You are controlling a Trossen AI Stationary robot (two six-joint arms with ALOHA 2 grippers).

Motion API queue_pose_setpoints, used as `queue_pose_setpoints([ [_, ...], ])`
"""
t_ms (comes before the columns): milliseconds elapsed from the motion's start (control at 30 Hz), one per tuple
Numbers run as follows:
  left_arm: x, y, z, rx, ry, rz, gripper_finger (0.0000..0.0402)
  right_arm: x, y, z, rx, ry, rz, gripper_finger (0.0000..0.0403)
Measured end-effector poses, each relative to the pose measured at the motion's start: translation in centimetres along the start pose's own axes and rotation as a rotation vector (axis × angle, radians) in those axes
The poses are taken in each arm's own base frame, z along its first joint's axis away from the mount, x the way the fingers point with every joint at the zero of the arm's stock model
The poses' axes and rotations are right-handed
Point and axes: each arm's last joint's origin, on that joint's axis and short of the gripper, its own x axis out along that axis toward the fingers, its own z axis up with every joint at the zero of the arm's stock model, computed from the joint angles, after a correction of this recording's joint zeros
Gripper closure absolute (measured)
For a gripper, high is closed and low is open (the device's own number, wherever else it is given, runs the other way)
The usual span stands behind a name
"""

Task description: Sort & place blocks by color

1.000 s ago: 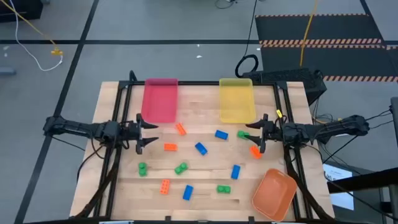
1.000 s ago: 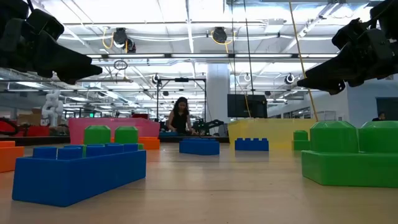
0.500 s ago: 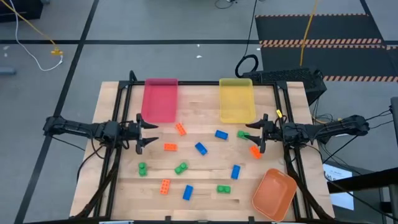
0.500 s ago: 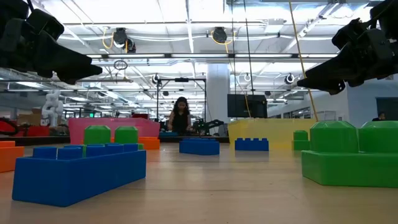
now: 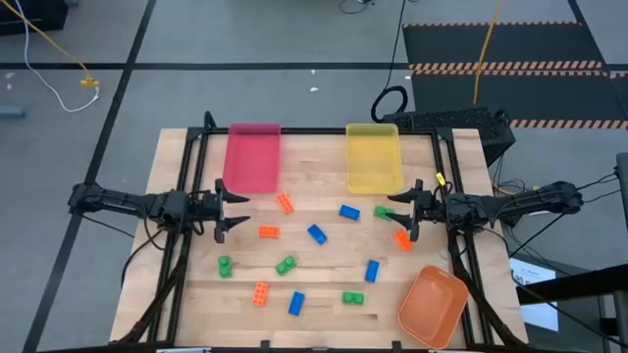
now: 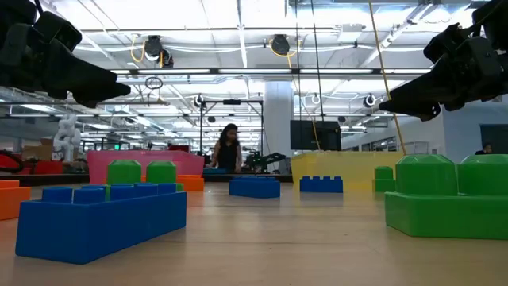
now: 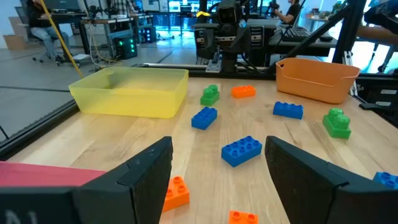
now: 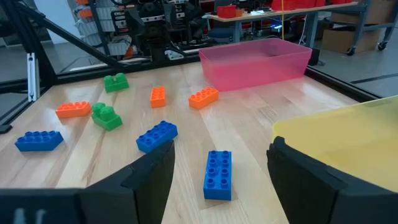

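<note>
Both arms hover above the table, and neither touches anything. My left gripper (image 5: 235,210) (image 7: 219,148) is open at the table's left side, just left of two orange blocks (image 5: 285,203) (image 5: 268,232). My right gripper (image 5: 397,215) (image 8: 222,149) is open at the right side, with a green block (image 5: 382,212) and an orange block (image 5: 403,238) close by its fingertips. The other blocks lie flat on the wood. Blue ones (image 5: 349,211) (image 5: 317,233) sit mid-table. More blue (image 5: 372,271), green (image 5: 286,265) and orange (image 5: 259,293) blocks lie toward the near edge.
A pink tray (image 5: 253,157) and a yellow tray (image 5: 373,157) stand at the far edge. An orange tray (image 5: 433,304) sits at the near right corner. Black frame rails (image 5: 186,245) run along both sides. A person (image 6: 228,147) is in the room far behind.
</note>
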Motion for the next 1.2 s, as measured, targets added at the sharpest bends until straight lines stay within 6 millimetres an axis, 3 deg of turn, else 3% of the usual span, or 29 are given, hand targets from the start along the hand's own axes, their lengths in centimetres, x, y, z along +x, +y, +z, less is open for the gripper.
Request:
queue_pose_setpoints([
  [967, 0.0, 0.0, 0.0, 0.014, -0.004, 0.001, 0.0147, 0.0, 0.0, 0.2, 0.006, -0.017, 0.003, 0.0161],
  [1200, -0.1, 0.0, 1.6, 0.003, -0.162, 0.001, 0.0147, 0.0, 0.1, 0.4, 0.012, -0.037, 0.006, 0.0161],
])
